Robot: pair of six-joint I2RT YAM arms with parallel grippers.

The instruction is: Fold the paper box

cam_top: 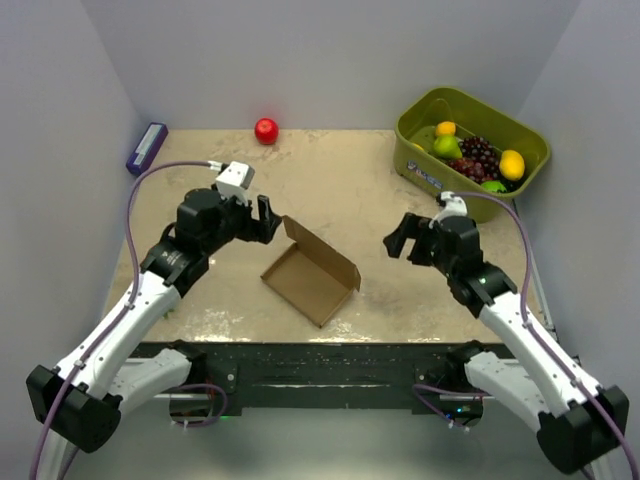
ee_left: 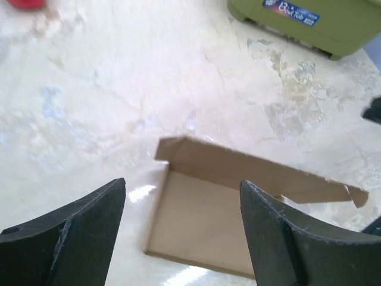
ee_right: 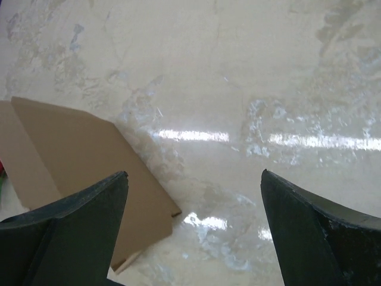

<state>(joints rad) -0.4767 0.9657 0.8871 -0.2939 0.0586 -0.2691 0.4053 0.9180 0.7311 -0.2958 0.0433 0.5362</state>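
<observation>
At centre, paper box [cam_top: 312, 278] (flap seemingly upright)

Grey walls [cam_top: 330, 50], glossy beige table [cam_top: 350, 190] — glare

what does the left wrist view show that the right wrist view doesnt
Only left wrist: the green bin, a red object at the top edge, the inside of the paper box and the left gripper. Only right wrist: the box's outer side. Both: the box on the table, open jaws holding nothing.
</observation>
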